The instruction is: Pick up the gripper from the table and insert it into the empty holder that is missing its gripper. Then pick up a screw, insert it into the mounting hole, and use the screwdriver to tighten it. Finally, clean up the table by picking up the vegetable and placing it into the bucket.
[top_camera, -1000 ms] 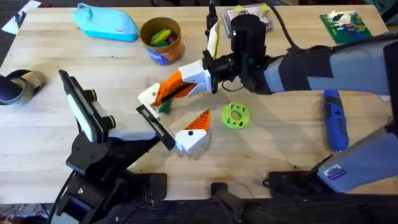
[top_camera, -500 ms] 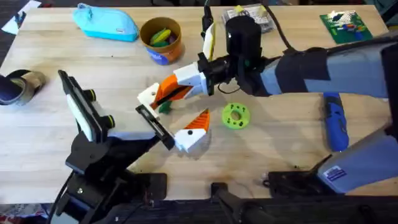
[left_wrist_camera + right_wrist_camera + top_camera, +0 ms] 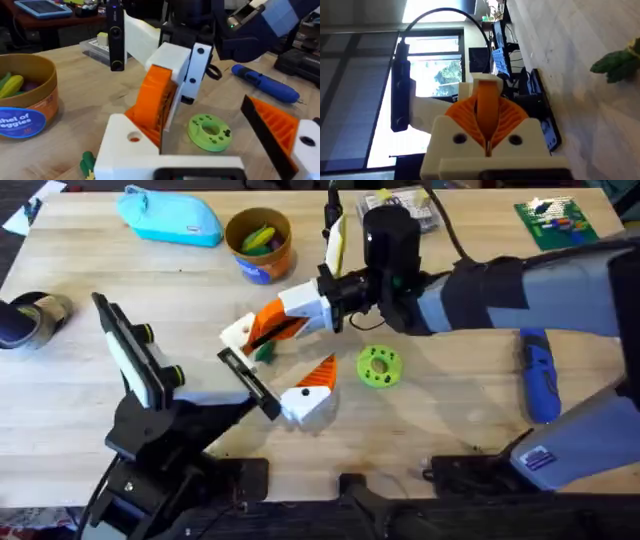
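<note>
Reaching in from the right, the right gripper (image 3: 335,298) pinches the gripper (image 3: 285,315) by its orange finger, white base set at the holder (image 3: 240,335) at table centre, evidently to seat it. Left gripper (image 3: 262,395) braces the black bar (image 3: 250,382); its finger spread: wide.

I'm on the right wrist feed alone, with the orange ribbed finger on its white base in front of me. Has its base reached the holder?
Observer: Overhead, the orange ribbed finger in the right gripper has its white base at the holder. Seated or not, I cannot tell.
Operator: Where's the screwdriver?
Observer: The blue cylindrical screwdriver lies on the wooden table beside your arm, away from the holder.
Operator: And the bucket?
Observer: The round orange-tan bucket stands upright beyond the holder.
</note>
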Motion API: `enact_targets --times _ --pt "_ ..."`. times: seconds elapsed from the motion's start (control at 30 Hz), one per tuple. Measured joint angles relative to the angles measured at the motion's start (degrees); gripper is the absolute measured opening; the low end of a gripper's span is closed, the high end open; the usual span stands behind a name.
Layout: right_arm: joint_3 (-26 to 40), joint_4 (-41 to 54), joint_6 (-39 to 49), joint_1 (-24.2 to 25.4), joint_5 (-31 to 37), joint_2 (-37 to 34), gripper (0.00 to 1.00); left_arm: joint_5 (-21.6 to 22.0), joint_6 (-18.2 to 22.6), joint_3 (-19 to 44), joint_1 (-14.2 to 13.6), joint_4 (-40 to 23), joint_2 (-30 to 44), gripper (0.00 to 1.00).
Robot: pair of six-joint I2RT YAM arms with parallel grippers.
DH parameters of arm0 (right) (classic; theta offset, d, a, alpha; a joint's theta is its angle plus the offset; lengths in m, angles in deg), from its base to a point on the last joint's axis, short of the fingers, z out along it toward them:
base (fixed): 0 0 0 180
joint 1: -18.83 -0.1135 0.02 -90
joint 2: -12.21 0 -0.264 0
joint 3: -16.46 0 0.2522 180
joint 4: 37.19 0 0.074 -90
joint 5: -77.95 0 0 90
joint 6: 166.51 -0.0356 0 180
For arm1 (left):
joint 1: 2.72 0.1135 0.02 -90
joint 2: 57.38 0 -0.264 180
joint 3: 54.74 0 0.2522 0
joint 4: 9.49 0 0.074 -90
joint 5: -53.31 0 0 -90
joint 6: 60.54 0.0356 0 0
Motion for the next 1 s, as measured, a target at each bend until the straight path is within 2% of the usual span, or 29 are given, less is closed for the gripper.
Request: enact_targets --times 0.07,0.23,0.43,0.47,0.7,0.77,0.83,0.87,1.0 --pt "0.0 -1.3 -0.3 0.0 -0.2 -0.5 0.064 0.2 0.0 0.0 0.0 0.0 0.0 0.994" --pt "0.0 -2.3 -0.7 0.0 -0.4 -0.8 0.103 0.3 0.2 0.0 0.1 0.0 0.0 0.994" --pt "0.0 -3.2 -0.9 -0.1 -0.3 -1.1 0.216 0.0 0.7 0.0 0.1 0.0 0.0 0.994" --pt "0.0 -4.2 -1.2 -0.2 -0.3 -1.1 0.301 0.0 1.1 0.0 0.1 0.0 0.0 0.994" --pt "0.0 -4.6 -1.3 -1.9 0.3 -1.1 0.487 -4.3 1.5 0.0 -0.8 0.2 0.0 0.994" --pt "0.0 -4.6 -1.5 -1.9 0.4 -1.1 0.578 -4.5 1.5 0.0 -0.8 0.2 0.0 0.994" --pt "0.0 -4.5 -1.6 -1.8 0.5 -1.1 0.722 -4.7 1.5 0.0 -0.8 0.2 0.0 0.994" --pt "0.0 -4.6 -1.5 -1.4 0.5 -1.1 0.965 -4.9 1.5 0.0 -0.8 0.2 0.0 0.994" --pt "0.0 -4.5 -1.5 0.8 0.5 -1.1 0.992 -5.1 1.5 0.0 -0.8 0.2 0.0 0.994"
